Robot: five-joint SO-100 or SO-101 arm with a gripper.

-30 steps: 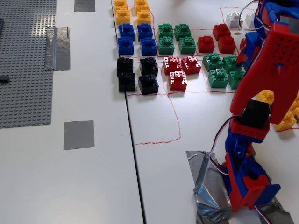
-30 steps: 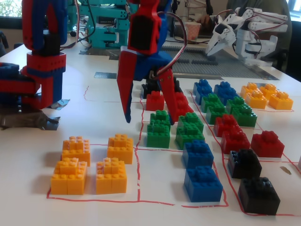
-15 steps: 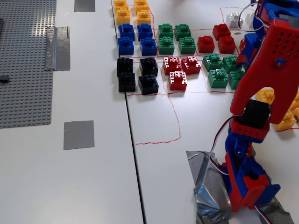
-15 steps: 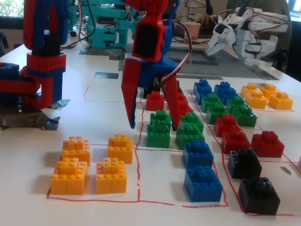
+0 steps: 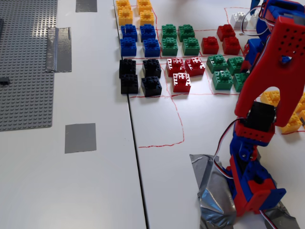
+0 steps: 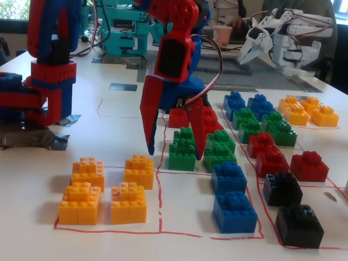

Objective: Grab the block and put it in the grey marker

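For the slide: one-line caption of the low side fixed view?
Open red hand straddling a small green studded plastic brick among sorted coloured bricks.

Both fixed views give you bright, even, diffuse light with soft, short shadows under the bricks. In the high fixed view the white table (image 5: 95,191) is close to overexposed, and a pale sheen lies across the studded grey baseplate (image 5: 24,57) and the shiny tape strip (image 5: 59,48). In the low fixed view daylight blows out a window corner (image 6: 12,8) at upper left; near bricks are fairly sharp, while the background machines (image 6: 283,38) look softer. You will see no marked edge distortion.
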